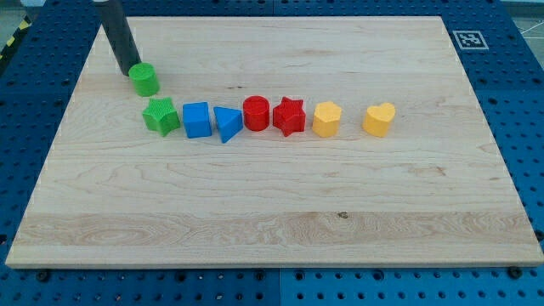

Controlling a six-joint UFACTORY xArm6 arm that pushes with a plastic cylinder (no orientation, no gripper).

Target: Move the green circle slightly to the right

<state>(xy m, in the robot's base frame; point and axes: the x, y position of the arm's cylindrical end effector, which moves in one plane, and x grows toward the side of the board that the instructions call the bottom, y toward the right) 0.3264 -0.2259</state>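
The green circle (pixel 144 79) sits on the wooden board near the view's top left. My tip (pixel 129 71) is at the circle's left edge, touching or nearly touching it; the dark rod rises up and to the left out of view. Below the circle runs a row of blocks: a green star (pixel 161 116), a blue cube (pixel 196 120), a blue triangle (pixel 226 124), a red cylinder (pixel 256 113), a red star (pixel 289 116), a yellow hexagon (pixel 326 120) and a yellow heart (pixel 379 119).
The wooden board (pixel 280 212) lies on a blue perforated table. A black-and-white marker tag (pixel 469 38) sits off the board's top right corner. The green star is just below and right of the green circle.
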